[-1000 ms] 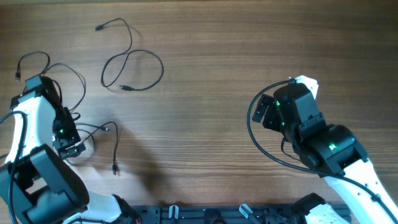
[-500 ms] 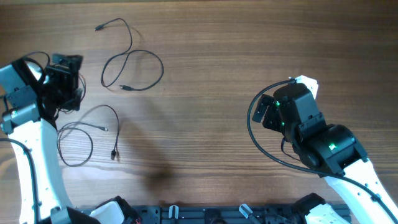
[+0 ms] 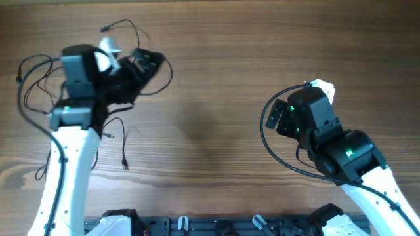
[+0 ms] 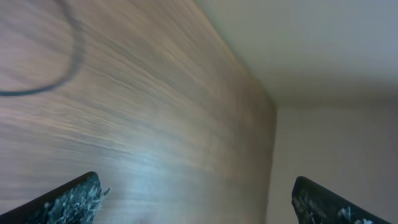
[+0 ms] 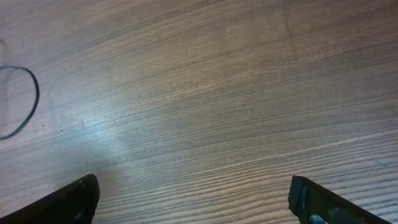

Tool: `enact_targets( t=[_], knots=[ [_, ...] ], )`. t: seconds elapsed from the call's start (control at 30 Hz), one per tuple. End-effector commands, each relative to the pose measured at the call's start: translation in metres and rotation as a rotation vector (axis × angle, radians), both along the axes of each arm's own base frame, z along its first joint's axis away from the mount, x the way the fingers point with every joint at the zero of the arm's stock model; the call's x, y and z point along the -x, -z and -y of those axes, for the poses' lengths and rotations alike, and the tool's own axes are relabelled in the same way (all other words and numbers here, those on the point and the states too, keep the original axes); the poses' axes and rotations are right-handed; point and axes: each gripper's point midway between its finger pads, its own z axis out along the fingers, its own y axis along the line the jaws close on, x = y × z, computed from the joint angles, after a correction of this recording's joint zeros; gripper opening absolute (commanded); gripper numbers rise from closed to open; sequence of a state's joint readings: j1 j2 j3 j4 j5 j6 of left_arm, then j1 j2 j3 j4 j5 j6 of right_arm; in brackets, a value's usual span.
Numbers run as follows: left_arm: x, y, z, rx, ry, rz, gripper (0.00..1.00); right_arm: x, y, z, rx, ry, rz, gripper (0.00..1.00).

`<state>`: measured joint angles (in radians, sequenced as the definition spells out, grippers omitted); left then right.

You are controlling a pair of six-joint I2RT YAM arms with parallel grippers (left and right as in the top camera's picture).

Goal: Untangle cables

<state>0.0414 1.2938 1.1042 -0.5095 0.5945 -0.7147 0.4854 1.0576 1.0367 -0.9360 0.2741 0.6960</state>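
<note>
Both grippers spread, empty | looped cable (image 3: 169, 77) under your left gripper (image 3: 146, 63), other cables (image 3: 124, 147) at its 7 o'clock | right gripper (image 5: 194, 198) well apart.

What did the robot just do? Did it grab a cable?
No. The left arm swung from the near-left side away and to the right. Its left end effector now hovers open over the looped cable, holding nothing. The right arm stayed put.

Soft, even light; pale glare on the table (image 5: 205, 93) in wrist views; left wrist view motion-blurred, cable (image 4: 79, 43) smeared.
</note>
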Motion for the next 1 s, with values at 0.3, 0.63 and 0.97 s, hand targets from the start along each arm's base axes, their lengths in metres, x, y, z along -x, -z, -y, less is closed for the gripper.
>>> enact_targets(
  t=[0.3, 0.63, 0.97],
  knots=[
    [0.047, -0.07, -0.053, -0.494, -0.252, 0.285, 1.0, -0.003, 0.005, 0.002, 0.014, 0.022, -0.011, 1.0],
    [0.153, -0.132, -0.103, -0.563, -0.521, 0.467, 1.0, -0.005, 0.013, 0.001, 0.028, 0.022, -0.038, 1.0],
    [0.198, -0.078, -0.107, -0.631, -0.447, 0.262, 1.0, -0.007, 0.018, 0.0, 0.038, 0.021, -0.055, 1.0]
  ],
)
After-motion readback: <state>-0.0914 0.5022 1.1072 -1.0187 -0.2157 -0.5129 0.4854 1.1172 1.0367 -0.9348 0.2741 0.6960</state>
